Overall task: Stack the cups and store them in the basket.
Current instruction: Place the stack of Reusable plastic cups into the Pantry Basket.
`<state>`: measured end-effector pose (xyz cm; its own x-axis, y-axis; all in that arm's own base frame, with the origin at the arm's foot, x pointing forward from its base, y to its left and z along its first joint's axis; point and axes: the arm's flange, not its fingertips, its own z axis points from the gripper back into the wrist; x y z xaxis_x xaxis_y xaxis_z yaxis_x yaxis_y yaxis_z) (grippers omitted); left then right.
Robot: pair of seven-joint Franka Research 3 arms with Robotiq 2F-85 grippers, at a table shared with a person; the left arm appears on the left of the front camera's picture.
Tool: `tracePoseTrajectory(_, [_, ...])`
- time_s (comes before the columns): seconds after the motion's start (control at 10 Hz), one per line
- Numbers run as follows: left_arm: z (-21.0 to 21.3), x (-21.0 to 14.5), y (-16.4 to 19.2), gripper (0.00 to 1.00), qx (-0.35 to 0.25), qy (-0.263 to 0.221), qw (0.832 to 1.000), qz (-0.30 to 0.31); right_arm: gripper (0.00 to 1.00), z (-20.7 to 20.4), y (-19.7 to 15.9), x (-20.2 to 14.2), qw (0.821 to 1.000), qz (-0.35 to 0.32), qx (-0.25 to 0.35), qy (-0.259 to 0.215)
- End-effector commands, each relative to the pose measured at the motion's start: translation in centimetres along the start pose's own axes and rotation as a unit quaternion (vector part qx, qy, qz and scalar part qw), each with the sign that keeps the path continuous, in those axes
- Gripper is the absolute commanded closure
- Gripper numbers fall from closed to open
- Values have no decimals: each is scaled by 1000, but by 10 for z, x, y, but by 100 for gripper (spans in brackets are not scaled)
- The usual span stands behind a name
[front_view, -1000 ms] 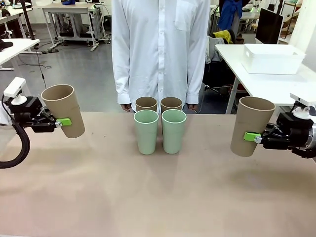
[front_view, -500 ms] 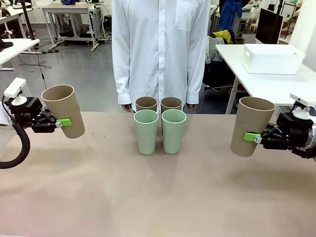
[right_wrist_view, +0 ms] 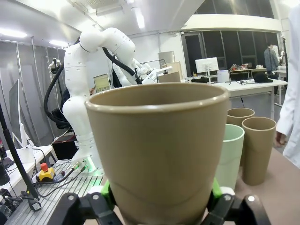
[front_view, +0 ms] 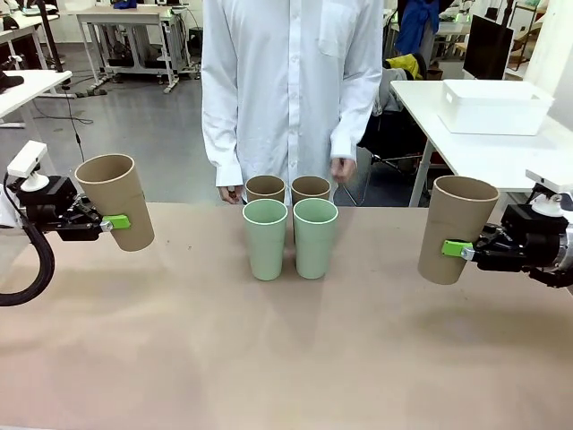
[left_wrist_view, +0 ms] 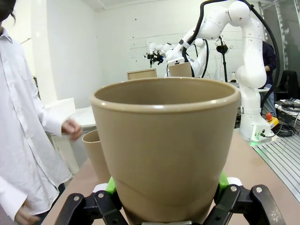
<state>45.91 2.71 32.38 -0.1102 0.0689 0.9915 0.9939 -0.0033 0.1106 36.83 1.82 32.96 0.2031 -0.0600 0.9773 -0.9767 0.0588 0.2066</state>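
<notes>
At table's left side, left gripper [front_view: 114, 221] is clamped on a tan cup [front_view: 115, 200], green pads pressed on its lower wall. Cup is tilted, mouth leaning toward robot's left, and looks lifted off the table [front_view: 269, 358]. Left wrist view: same cup [left_wrist_view: 164, 140] sits between the fingers [left_wrist_view: 111, 185], jaws tight on both sides. Right side: right gripper [front_view: 456, 248] is closed on a second tan cup [front_view: 458, 228], near upright with a slight lean, also looks lifted. Right wrist view: that cup [right_wrist_view: 159, 145] is pinched low between the pads [right_wrist_view: 106, 188]. Table middle, far edge: two mint cups [front_view: 266, 238] upright side by side, nearly touching; two rear tan cups [front_view: 265, 188] upright just behind them. Basket [front_view: 495, 106] sits on a separate white table at far right, well apart from all cups. Person stands behind the cups, one hand [front_view: 342, 168] raised near the rear tan cups, not touching.
</notes>
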Motion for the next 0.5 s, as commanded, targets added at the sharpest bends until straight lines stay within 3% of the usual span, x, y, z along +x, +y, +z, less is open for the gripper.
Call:
tracePoseTrajectory(0.0, [0,3,0,15,1,-1,1000,-3,15,0,-1,3,1000,4,-6,-7])
tracePoseTrajectory(0.4, [0,3,0,15,1,-1,1000,-3,15,0,-1,3,1000,4,-6,-7])
